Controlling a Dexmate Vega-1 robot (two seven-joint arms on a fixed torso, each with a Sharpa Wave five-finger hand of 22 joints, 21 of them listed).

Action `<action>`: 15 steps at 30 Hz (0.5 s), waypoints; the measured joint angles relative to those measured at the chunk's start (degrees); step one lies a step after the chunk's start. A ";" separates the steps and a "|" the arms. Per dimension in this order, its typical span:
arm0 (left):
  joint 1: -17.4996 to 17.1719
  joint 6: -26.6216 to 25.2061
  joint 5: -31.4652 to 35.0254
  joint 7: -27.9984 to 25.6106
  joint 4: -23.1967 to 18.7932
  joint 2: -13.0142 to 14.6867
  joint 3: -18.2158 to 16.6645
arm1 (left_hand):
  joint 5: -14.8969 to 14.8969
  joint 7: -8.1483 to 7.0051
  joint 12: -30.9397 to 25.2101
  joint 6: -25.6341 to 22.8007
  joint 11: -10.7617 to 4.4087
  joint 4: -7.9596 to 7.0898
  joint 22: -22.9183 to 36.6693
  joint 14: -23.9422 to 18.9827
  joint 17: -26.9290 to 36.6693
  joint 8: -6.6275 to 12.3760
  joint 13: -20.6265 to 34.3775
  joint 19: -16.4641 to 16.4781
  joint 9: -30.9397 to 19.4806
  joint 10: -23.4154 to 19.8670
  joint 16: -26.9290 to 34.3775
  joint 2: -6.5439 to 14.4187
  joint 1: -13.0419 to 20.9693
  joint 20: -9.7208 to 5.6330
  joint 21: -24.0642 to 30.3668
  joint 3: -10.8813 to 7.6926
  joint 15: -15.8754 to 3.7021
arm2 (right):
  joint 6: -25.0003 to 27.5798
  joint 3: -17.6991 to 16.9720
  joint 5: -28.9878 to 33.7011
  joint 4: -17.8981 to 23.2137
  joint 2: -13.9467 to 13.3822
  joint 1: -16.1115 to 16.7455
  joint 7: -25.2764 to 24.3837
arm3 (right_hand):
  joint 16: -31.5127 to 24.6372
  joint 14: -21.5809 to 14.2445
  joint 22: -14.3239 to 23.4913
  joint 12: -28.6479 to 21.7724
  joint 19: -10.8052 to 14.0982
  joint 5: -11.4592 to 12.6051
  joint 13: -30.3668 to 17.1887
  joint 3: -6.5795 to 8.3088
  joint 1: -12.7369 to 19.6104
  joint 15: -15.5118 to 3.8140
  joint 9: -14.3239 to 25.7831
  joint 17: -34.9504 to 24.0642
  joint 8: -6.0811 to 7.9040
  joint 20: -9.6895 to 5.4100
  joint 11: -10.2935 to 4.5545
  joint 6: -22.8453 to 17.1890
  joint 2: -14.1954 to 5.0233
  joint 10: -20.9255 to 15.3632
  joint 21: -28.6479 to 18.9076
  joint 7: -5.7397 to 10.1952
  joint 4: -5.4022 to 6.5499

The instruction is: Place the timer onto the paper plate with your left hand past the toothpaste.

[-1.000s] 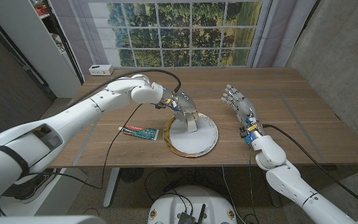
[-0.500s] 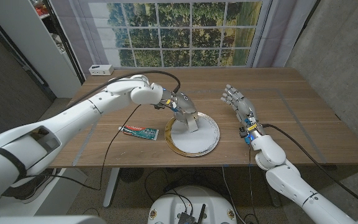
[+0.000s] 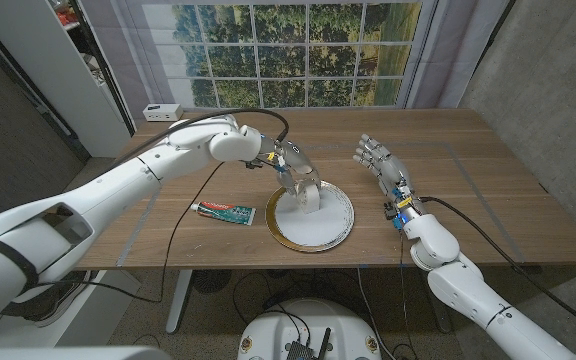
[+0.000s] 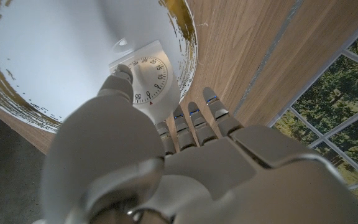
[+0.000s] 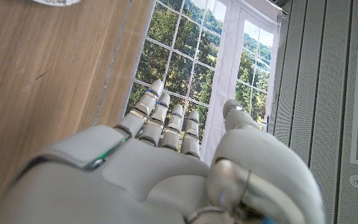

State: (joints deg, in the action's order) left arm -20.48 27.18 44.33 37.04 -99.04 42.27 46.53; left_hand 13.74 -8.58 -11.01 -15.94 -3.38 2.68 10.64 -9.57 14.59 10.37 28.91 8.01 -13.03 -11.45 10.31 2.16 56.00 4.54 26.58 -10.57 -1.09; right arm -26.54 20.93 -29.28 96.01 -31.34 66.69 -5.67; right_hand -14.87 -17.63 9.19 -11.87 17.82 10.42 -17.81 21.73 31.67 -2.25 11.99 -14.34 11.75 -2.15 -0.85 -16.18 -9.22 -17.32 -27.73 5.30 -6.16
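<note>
Left hand point(image 3: 296, 172) and its white arm hang over the far-left rim of the round white gold-edged paper plate point(image 3: 333, 225), blocking entry from that side. White square timer point(image 3: 308, 197) sits near the plate's middle; the right and near parts of the plate are bare. Red-and-green toothpaste tube point(image 3: 224, 211) lies on the wooden tabletop point(image 3: 488, 190) just left of the plate. Right hand point(image 3: 383, 165), fingers apart, stands right of the plate with open tabletop between. Small white box point(image 3: 162, 112) at far-left corner.
</note>
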 measured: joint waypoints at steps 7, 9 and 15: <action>-0.90 -1.80 -2.95 0.04 -1.64 1.28 -2.27 | 0.00 0.51 0.21 2.06 -0.41 -0.69 -0.25 0.69 -1.03 -0.21 -0.81 -0.75 0.26 1.24 0.00 -0.80 -1.56 -0.74 -0.61 1.50 0.69 | 0.69 0.10 -0.04 0.30 -0.28 -0.57 0.24 | 0.00 0.00 0.00 0.00 0.00 0.00 0.00 0.00 -0.23 0.00 0.00 0.00 0.00 0.00 0.00 0.00 -0.23 0.00 0.51 0.00 0.00; -1.18 -2.08 -4.08 -0.19 -1.98 1.60 -2.84 | 0.00 0.33 0.21 2.24 -0.41 -0.74 -0.25 1.01 -1.23 -0.21 -1.03 -0.75 0.26 1.24 0.00 -0.99 -1.75 -0.74 -0.61 1.70 0.36 | 0.84 0.15 -0.05 0.33 -0.33 -0.81 0.32 | 0.00 0.00 0.00 0.00 0.00 0.00 0.00 0.00 -0.23 0.00 0.00 0.00 0.00 0.00 0.00 0.00 -0.23 0.00 0.50 0.00 0.00; -2.93 -2.87 -9.61 -1.97 -3.12 3.48 -6.14 | 0.00 0.20 -0.46 2.36 -0.96 -1.41 -0.25 0.46 -1.56 0.04 -1.42 -0.41 0.53 0.69 0.51 -1.46 -3.14 -1.08 -1.05 2.67 -0.16 | 1.67 0.51 -0.14 0.33 -0.37 -1.82 0.72 | 0.00 0.00 0.00 0.00 0.00 0.00 0.27 0.00 -0.23 0.00 0.00 0.03 0.00 0.00 0.00 0.00 -0.23 0.01 0.50 0.00 0.00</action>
State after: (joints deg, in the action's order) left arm -23.41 24.32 34.72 35.08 -102.16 45.75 40.38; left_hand 13.74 -8.38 -11.47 -13.58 -4.34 1.27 10.39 -9.11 13.03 10.42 27.49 7.60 -12.50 -10.77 10.82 0.69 52.86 3.46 25.52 -7.90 -1.25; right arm -24.87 21.45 -29.42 96.33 -31.71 64.87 -4.95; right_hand -14.87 -17.62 9.19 -11.87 17.82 10.42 -17.54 21.73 31.44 -2.25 11.99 -14.31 11.75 -2.15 -0.84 -16.18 -9.44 -17.32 -27.23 5.30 -6.15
